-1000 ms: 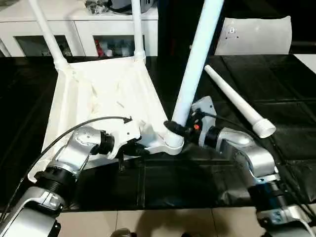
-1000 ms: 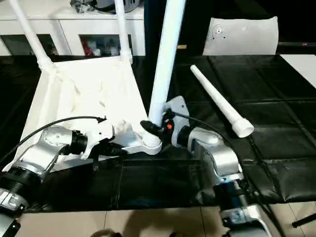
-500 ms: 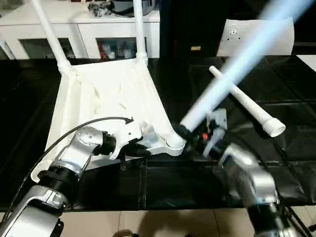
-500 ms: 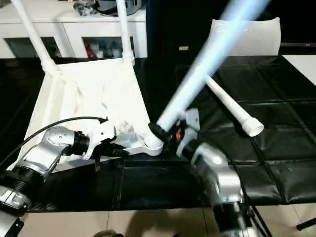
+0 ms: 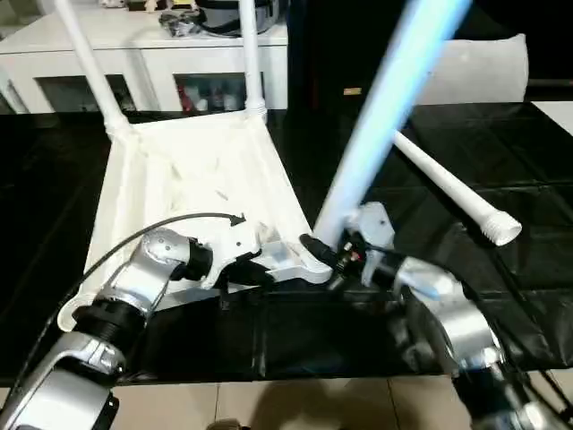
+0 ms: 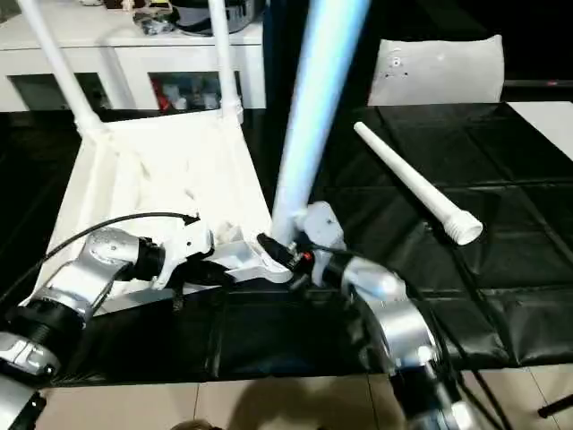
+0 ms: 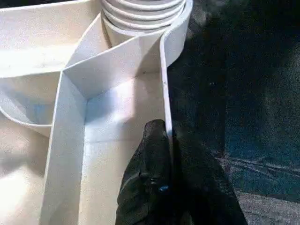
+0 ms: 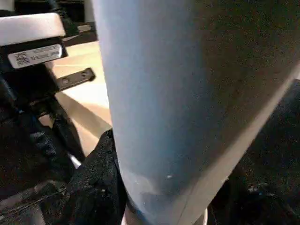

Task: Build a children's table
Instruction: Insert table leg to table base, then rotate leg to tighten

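Two long white tapered tube legs already stand in the far corner sockets: far-left leg (image 5: 89, 63) and far-right leg (image 5: 248, 54). The white plastic rectangular table top (image 5: 192, 179) lies ribbed underside up on the black mat (image 5: 501, 125), toward the left of it, so the round sockets face upward for loading.

Left gripper (image 5: 252, 269): black fingers (image 7: 147, 164) pinched together on the thin wall of the near rim, one finger on each side of it. Judged purpose: to pin the top down so it cannot slide or twist while a leg is worked in beside it.

Near-right corner socket (image 5: 309, 262): the third white tapered tube leg (image 5: 380, 107) rises from just at it, tilted up and to the right. Whether its base is seated in the socket cannot be told. Right gripper (image 5: 327, 253) is clamped round the base of this leg, fingers (image 8: 96, 180) wrapped on the tube. A low grip keeps control close to the joint; judged step: aligning the leg to the socket.

Further right, the fourth white tapered tube leg (image 5: 448, 185) lies flat on the mat, wide end nearest, well apart from the top, probably waiting for the near-left corner.
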### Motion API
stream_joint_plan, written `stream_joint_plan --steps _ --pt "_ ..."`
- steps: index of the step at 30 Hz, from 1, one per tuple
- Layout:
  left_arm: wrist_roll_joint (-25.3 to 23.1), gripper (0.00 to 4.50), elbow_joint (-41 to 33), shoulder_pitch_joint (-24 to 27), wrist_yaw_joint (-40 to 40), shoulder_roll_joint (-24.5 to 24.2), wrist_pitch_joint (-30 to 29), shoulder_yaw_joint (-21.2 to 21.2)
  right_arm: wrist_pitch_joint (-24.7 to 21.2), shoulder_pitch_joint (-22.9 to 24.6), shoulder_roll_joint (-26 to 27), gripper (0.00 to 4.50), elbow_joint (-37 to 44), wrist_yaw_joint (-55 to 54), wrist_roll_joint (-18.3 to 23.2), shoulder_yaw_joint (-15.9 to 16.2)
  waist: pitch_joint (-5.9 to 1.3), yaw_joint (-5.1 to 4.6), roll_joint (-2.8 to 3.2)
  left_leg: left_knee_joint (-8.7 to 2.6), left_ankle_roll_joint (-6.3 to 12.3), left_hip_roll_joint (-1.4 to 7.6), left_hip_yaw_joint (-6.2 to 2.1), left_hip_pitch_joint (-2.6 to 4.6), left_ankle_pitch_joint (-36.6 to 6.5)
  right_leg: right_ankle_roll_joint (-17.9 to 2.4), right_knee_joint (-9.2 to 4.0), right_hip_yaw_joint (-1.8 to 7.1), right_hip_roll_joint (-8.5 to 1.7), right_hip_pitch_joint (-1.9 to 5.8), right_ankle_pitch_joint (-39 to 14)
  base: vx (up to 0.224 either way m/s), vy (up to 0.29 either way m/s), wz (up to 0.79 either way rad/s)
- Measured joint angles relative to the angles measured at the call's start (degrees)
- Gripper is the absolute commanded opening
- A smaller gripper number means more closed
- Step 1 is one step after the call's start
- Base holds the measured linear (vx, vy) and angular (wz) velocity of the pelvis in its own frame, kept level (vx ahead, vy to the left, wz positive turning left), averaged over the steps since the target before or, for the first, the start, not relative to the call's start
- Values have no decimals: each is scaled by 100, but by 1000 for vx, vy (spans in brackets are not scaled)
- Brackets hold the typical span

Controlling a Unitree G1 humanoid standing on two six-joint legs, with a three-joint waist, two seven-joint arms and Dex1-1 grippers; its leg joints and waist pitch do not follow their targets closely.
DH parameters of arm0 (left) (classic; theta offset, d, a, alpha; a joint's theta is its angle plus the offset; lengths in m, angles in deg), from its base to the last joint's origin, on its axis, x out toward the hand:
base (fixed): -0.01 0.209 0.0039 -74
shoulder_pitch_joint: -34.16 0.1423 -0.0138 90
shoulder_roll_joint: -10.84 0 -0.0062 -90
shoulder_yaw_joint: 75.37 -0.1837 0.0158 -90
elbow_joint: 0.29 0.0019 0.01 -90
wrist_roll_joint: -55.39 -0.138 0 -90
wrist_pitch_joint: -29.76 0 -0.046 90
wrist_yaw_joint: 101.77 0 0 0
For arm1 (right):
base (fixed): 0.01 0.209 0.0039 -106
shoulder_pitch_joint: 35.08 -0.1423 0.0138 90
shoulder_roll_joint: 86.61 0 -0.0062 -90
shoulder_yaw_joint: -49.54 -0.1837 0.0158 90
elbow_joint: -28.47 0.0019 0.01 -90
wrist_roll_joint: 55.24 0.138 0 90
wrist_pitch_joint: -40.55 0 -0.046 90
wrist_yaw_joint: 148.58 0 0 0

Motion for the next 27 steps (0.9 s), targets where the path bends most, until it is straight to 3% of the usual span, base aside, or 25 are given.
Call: stream_joint_plan --steps 5,13,23,27 --pt "-26 0 8 -15 -201 -119 113 -33 -100 -230 -74 188 -178 499 91 78 -3 -13 -5 -2 0 0 -2 -2 0 0 8 2 0 1 0 0 0 0" --pt "-285 0 623 -491 -514 -131 501 -271 -208 -384 -167 188 -298 1009 135 143 -4 80 11 -6 -1 0 -4 3 -1 0 14 2 0 0 0 0 0 0" --pt "-335 0 896 -594 -563 -134 678 -261 -199 -296 -19 188 -275 844 109 114 -9 59 22 -13 -9 0 -3 13 -6 -1 14 1 1 0 0 0 0 0" --pt "-263 0 791 -480 -499 -147 325 -85 -185 -311 188 188 -318 520 54 71 -4 -28 31 -10 -9 0 -4 15 -6 0 12 -3 1 0 -1 0 0 0"
